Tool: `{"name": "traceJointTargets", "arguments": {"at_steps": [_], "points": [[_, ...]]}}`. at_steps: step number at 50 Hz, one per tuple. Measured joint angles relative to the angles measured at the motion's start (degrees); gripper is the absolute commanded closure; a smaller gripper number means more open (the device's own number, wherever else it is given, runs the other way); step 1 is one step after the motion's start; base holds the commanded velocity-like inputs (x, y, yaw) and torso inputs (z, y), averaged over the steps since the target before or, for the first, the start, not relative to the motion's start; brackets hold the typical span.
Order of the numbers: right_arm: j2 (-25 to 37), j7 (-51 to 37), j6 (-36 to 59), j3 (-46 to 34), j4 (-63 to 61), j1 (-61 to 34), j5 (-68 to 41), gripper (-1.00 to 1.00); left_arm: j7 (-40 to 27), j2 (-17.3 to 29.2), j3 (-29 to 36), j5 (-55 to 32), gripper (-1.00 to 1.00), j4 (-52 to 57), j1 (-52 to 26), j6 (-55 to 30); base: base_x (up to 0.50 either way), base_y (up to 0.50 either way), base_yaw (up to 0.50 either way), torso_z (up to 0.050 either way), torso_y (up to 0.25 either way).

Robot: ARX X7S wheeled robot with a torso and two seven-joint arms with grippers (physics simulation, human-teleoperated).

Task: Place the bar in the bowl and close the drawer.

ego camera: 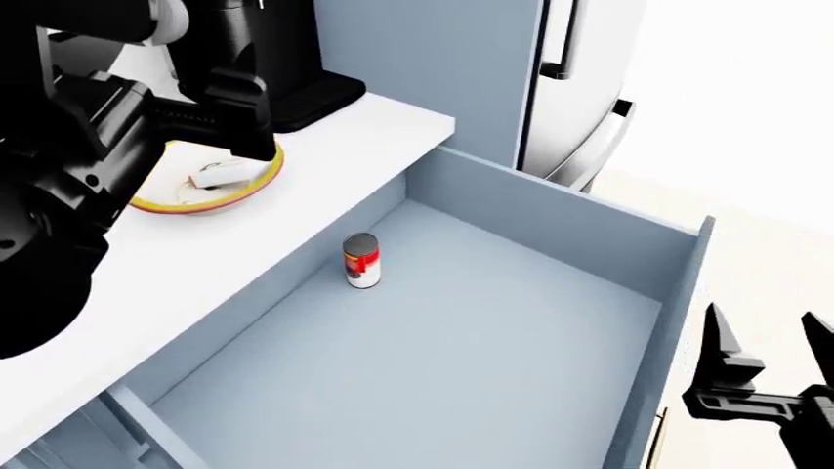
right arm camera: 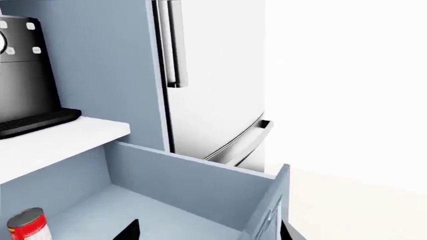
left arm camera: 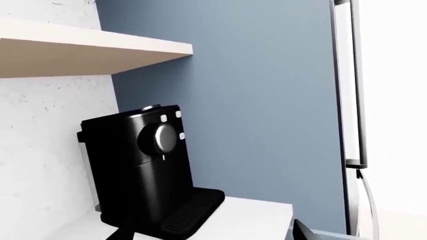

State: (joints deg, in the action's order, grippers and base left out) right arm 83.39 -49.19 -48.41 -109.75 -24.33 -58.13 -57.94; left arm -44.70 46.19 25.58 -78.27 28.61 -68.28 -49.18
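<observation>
The bar [ego camera: 219, 176] lies inside the bowl [ego camera: 176, 202], which sits on the white counter [ego camera: 312, 186]. My left gripper [ego camera: 195, 122] is held high above the counter, open and holding nothing; in the left wrist view only its dark fingertips [left arm camera: 120, 235] show at the edge. The drawer [ego camera: 561, 210] stands pulled far out. My right gripper [ego camera: 769, 357] is open at the drawer's front panel [ego camera: 665, 332]. In the right wrist view its two tips straddle that front panel [right arm camera: 267, 210].
A red-and-white can [ego camera: 361, 261] stands upright inside the drawer near the counter side. A black coffee machine [left arm camera: 143, 165] sits at the back of the counter under a wooden shelf [left arm camera: 87, 50]. A white fridge [ego camera: 587, 78] stands beyond the drawer.
</observation>
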Motion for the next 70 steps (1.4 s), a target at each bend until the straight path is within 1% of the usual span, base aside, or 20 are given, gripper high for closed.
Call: {"name": "traceJointTargets", "arguments": {"at_steps": [10, 13, 28, 39, 52, 70], "points": [[-6.3, 0.5, -5.4, -1.8, 8.9, 5.6, 0.8, -1.0, 0.0, 0.1, 0.0, 0.1, -1.0, 0.1, 0.5, 0.3, 0.0, 0.0, 0.0, 0.0, 0.0], [-7.7, 1.3, -7.0, -0.2, 11.6, 8.9, 0.4, -1.0, 0.1, 0.1, 0.0, 0.1, -1.0, 0.1, 0.6, 0.4, 0.0, 0.0, 0.0, 0.0, 0.0], [-10.3, 8.3, -10.4, 22.2, 18.8, 32.7, -2.3, -1.0, 0.1, -0.1, 0.2, 0.3, -1.0, -0.1, 0.7, 0.6, 0.0, 0.0, 0.0, 0.0, 0.0], [-11.6, 11.5, -10.8, 33.9, 21.3, 43.9, -3.5, -1.0, 0.2, -0.1, 0.3, 0.5, -1.0, -0.2, 1.0, 0.9, 0.0, 0.0, 0.0, 0.0, 0.0], [-16.6, 17.0, -10.2, 41.8, 28.1, 51.3, -6.7, -1.0, 0.4, 0.0, 0.4, 1.0, -1.0, -0.2, 1.8, 1.3, 0.0, 0.0, 0.0, 0.0, 0.0], [-24.1, 22.8, -7.8, 46.6, 37.2, 53.8, -10.6, -1.0, 0.8, -0.1, 0.7, 1.7, -1.0, -0.3, 2.7, 2.0, 0.0, 0.0, 0.0, 0.0, 0.0]]}}
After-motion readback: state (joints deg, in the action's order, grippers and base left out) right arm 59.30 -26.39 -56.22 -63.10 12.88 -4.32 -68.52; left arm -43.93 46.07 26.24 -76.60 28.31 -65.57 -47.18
